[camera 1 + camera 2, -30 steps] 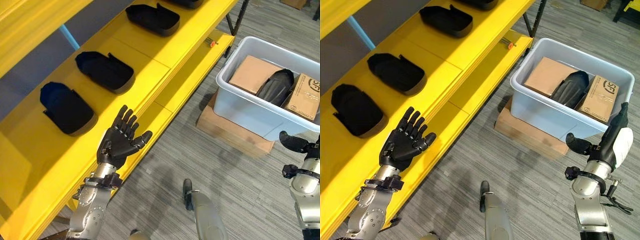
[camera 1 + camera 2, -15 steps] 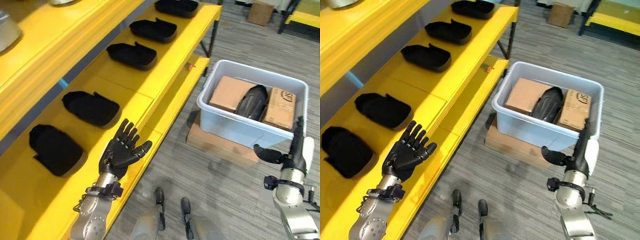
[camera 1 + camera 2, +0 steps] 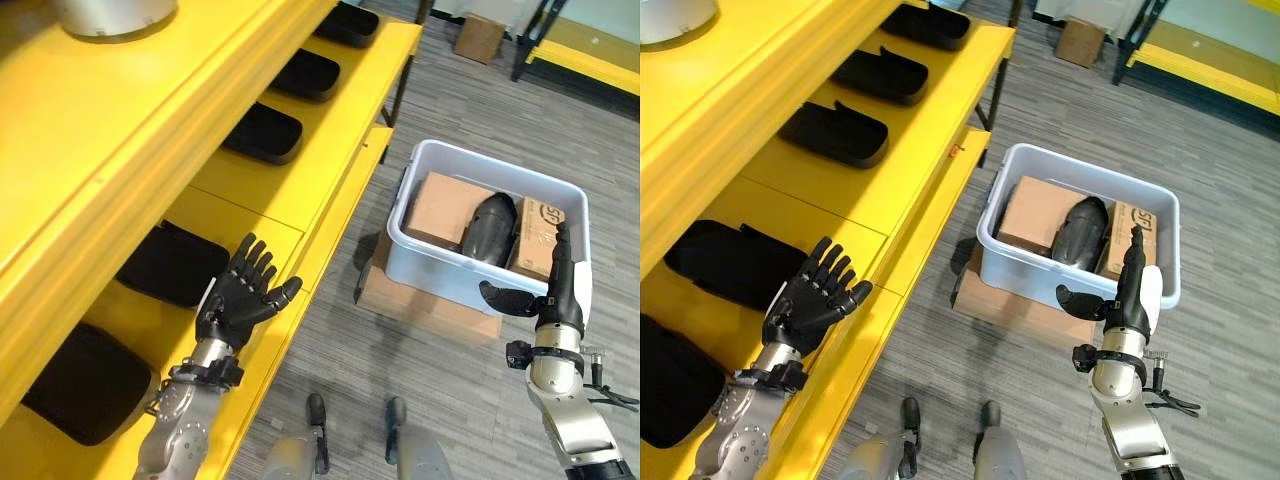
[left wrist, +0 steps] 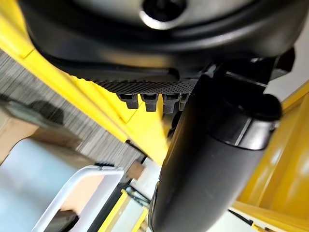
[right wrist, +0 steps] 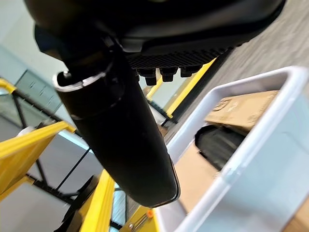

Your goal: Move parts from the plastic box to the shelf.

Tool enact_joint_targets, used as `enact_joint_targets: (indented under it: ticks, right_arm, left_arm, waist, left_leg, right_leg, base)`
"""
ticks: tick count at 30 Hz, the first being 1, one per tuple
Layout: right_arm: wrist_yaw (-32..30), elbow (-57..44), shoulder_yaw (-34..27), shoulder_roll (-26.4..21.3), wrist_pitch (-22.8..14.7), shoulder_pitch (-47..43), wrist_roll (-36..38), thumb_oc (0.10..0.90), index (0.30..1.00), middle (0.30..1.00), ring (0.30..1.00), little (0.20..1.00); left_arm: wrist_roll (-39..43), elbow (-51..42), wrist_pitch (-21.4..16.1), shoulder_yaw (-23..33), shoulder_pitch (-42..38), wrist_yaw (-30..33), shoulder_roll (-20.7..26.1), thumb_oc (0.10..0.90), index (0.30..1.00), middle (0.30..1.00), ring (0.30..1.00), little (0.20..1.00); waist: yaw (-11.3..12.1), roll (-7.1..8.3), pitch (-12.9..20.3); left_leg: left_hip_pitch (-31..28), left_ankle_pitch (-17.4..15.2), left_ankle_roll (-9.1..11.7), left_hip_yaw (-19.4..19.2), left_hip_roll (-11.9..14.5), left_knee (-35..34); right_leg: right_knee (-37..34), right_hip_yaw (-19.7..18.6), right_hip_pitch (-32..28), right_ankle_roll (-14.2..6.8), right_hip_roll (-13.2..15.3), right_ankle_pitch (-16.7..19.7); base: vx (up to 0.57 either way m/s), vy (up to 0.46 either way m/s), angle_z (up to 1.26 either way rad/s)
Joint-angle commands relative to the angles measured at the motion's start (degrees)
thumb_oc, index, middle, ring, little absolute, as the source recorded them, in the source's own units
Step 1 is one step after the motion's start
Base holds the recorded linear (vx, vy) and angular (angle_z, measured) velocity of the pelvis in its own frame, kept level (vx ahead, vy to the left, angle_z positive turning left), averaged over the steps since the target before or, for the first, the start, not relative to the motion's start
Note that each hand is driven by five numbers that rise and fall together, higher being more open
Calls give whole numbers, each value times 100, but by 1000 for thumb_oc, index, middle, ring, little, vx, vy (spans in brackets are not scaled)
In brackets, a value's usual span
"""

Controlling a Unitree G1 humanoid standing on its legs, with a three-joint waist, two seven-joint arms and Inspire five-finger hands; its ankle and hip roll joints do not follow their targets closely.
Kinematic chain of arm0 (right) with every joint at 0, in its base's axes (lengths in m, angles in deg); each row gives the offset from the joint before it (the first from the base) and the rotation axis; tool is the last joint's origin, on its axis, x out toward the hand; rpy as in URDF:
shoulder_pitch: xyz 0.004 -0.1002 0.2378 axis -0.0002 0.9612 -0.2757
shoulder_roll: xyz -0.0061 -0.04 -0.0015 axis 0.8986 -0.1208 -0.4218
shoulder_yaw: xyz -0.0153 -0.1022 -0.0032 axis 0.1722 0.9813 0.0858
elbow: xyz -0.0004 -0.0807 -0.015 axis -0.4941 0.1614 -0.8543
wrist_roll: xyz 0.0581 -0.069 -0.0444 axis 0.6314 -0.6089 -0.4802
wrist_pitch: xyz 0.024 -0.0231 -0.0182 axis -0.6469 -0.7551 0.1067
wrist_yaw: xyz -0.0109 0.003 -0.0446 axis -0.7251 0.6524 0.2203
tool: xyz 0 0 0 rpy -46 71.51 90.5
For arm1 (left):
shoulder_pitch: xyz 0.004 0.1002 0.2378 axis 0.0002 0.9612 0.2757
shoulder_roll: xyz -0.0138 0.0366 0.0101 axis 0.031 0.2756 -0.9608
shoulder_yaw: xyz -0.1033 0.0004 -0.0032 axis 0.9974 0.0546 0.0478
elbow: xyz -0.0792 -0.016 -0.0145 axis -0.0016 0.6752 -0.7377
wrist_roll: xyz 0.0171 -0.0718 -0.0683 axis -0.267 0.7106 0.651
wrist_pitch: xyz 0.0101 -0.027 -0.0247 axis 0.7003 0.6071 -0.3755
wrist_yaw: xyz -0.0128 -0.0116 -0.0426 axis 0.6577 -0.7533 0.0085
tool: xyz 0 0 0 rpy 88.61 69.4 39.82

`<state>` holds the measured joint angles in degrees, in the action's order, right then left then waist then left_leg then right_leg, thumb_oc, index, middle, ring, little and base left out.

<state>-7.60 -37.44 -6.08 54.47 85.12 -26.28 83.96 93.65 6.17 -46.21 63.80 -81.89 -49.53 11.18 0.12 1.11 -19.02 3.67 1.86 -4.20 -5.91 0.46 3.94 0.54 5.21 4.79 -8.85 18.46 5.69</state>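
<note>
Black part (image 3: 1076, 231) in plastic box (image 3: 1020, 274), wedged btwn two cardboard cartons (image 3: 1033, 213); long axis runs from box's near wall toward far wall, tilted a bit to the right at the far end, rounded end up. Smooth, glossy, oblong shell, moulded plastic by look. Box pale grey-white, translucent, rounded rim, sitting on flat cardboard slab (image 3: 1015, 310) on grey striped carpet floor (image 3: 1230, 200).

Yellow shelf (image 3: 890, 190) on robot's left, painted metal, smooth. Row of black parts on shelf (image 3: 835, 133), matte, shallow tray-like shells w/ a notch, long axes across the shelf depth; more toward far end and two near left hand.

Left hand (image 3: 812, 305) raised over shelf's front edge, palm showing, fingers straight and spread wide, holding nothing. Right hand (image 3: 1127, 290) just in front of box's near wall, fingers straight up, thumb out to the side, white cover on its back, empty; touching box or not – can't tell.
</note>
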Motion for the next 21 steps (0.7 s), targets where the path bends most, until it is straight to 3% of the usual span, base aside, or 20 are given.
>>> enact_joint_targets:
  ticks: [1, 4, 7, 13, 19, 21]
  right_arm:
    - [141, -248, -560, -306, -184, -423, -498, 900, 1000, 1000, 1000, 1000]
    - [322, -298, -548, -491, -157, -409, -687, 900, 1000, 1000, 1000, 1000]
    - [486, -413, -492, -744, -170, -365, -934, 900, 1000, 1000, 1000, 1000]
    - [771, -558, -682, -1471, -295, -351, -1412, 900, 1000, 1000, 1000, 1000]
    - [1069, -455, -728, -2018, -379, -769, -1732, 900, 1000, 1000, 1000, 1000]
    - [1278, -442, -723, -2136, -461, -894, -1767, 900, 1000, 1000, 1000, 1000]
  left_arm:
    - [242, -989, -380, 213, 415, -202, 224, 900, 1000, 1000, 1000, 1000]
    - [365, -1079, -393, 274, 559, -261, 193, 900, 1000, 1000, 1000, 1000]
    - [562, -1137, -328, 349, 623, -343, 107, 900, 1000, 1000, 1000, 1000]
    - [589, -1114, -337, 424, 659, -481, 126, 900, 1000, 1000, 1000, 1000]
    - [579, -998, -450, 478, 656, -538, 152, 900, 1000, 1000, 1000, 1000]
    - [608, -906, -426, 504, 639, -564, 159, 900, 1000, 1000, 1000, 1000]
  waist:
    - [-23, 123, 575]
    - [33, 177, 612]
    - [-11, 156, 580]
    - [-115, -1, 436]
    - [-178, -111, 338]
    - [-242, -115, 337]
  left_leg:
    - [-414, -734, 480, -425, 704, -291]
    - [-356, -733, 597, -517, 880, -119]
    - [-429, -519, 751, -615, 1157, -150]
    - [-363, -74, 987, -325, 1674, -255]
    - [-399, 118, 1132, -226, 2013, -338]
    - [-400, 224, 1154, -352, 2086, -223]
  right_leg:
    - [-158, 93, -26, -210, -84, 570]
    - [-218, 337, -185, -207, -111, 419]
    - [165, 538, -169, -93, -310, -119]
    - [1115, 515, 32, 346, -719, -984]
    - [1970, 361, 412, 577, -852, -1463]
    - [2190, 406, 514, 684, -849, -1584]
  base:
    - [65, -364, 5]
    - [43, -403, -10]
    - [30, -304, -33]
    - [24, -306, -11]
    - [20, -226, -9]
    - [35, -179, -4]
